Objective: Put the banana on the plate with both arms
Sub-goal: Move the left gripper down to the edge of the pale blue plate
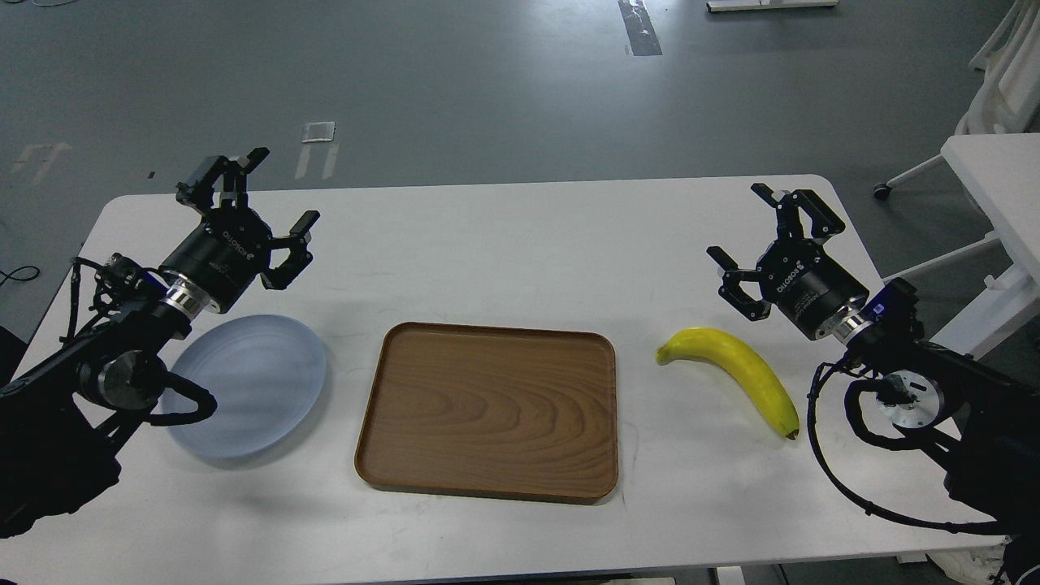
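A yellow banana (735, 372) lies on the white table right of centre, its greenish stem to the left and its dark tip toward the front right. The pale blue-grey plate (252, 386) rests at the left, partly covered by my left arm. Above and behind the plate hovers my left gripper (272, 199), open and holding nothing. My right gripper (751, 236) is open too, raised just behind the banana and not touching it.
A brown wood-grain tray (487, 410) lies between plate and banana. The white table (520, 236) ends in rounded corners at the far side. Another white table (995, 175) stands off to the right, over grey floor.
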`<state>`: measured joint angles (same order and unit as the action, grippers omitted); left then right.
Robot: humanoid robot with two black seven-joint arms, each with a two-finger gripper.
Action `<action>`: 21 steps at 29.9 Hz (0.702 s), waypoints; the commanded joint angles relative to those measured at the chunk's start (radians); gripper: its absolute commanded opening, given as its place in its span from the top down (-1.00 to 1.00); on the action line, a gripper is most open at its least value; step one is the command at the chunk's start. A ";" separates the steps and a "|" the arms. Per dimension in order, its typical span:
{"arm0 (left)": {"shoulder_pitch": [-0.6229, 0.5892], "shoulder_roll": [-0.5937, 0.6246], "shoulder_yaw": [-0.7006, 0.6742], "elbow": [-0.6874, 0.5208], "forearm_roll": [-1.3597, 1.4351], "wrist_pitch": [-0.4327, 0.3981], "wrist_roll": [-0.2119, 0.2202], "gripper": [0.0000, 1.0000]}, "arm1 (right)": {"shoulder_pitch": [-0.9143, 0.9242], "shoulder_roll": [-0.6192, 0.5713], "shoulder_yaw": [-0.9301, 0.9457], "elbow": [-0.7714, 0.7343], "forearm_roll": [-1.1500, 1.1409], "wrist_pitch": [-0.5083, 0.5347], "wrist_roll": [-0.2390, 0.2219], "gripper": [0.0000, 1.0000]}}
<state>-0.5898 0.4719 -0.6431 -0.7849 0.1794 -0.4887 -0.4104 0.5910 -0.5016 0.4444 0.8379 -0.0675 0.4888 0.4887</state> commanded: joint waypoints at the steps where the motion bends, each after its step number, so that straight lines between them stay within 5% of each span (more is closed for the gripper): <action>1: 0.010 0.011 -0.003 0.001 0.000 0.000 -0.004 -0.96 | -0.008 0.000 -0.001 -0.002 -0.002 0.000 0.000 -0.98; 12: -0.018 0.024 -0.003 0.070 -0.003 0.000 -0.007 -0.96 | 0.001 0.000 -0.010 0.000 -0.002 0.000 0.000 -0.98; 21: -0.010 0.034 -0.026 0.082 -0.049 0.000 -0.078 -0.96 | 0.009 0.000 -0.016 0.001 -0.002 0.000 0.000 -0.98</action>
<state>-0.6063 0.4989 -0.6760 -0.6942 0.1360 -0.4887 -0.4797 0.5994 -0.5017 0.4279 0.8388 -0.0690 0.4888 0.4887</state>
